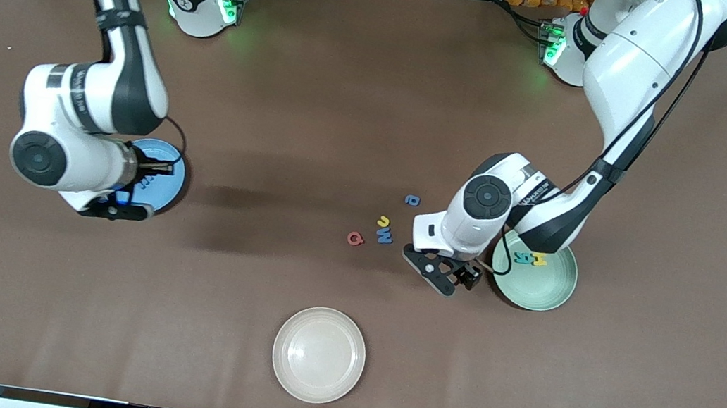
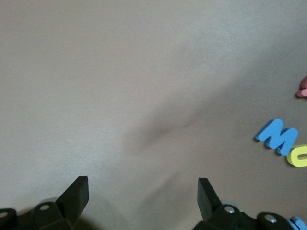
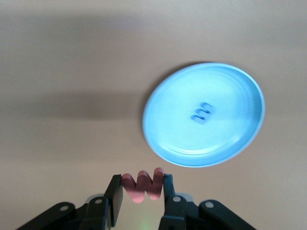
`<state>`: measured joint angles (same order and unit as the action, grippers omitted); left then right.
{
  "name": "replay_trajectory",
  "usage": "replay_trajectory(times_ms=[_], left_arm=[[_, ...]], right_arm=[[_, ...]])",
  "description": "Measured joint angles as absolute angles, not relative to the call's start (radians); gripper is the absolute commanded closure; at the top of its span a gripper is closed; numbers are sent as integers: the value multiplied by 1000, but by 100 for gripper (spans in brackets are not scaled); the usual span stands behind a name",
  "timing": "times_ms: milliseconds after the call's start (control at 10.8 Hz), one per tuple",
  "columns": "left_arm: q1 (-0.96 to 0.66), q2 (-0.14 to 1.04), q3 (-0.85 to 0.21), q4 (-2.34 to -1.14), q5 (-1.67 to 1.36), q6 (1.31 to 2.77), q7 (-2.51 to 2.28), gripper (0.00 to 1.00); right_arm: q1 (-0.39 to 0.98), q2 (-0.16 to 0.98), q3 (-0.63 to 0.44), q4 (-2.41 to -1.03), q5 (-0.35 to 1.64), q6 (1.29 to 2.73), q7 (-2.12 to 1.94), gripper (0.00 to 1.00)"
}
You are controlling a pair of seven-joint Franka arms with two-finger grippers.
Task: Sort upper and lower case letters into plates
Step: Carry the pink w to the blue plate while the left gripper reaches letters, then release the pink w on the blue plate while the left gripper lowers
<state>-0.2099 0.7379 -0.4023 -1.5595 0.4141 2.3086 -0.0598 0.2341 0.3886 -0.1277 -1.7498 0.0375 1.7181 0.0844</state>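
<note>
My right gripper point(image 3: 141, 186) is shut on a red letter point(image 3: 142, 188) and hangs by the sky-blue plate point(image 1: 168, 185), which shows in the right wrist view as the blue plate point(image 3: 230, 139) with one blue letter point(image 3: 203, 112) in it. My left gripper point(image 2: 143, 191) stands open over bare table, between the loose letters and the mint-green plate point(image 1: 547, 290). On the table lie a red letter point(image 1: 355, 238), a blue letter point(image 1: 385, 235), a yellow letter point(image 1: 383, 221) and a small blue letter point(image 1: 412, 200). A teal letter point(image 1: 522, 257) and a yellow letter point(image 1: 540, 259) lie in the green plate.
A cream-white plate point(image 1: 319, 354) sits near the table's front edge, nearer to the front camera than the loose letters. The brown table point(image 1: 320, 105) stretches wide between the two arms.
</note>
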Motion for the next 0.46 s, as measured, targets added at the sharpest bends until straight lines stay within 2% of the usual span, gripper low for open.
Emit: replay_trajectory(times_ms=[371,463], left_arm=[[-288,795,-388,-1562,414,2453,-196,0],[-327,808,-362,-1561,414,2483,-247,0]], right_arm=[[211,411,-149,-1903,38,1863,83,100],[211,413,-150,-1944,38,1900,83,86]])
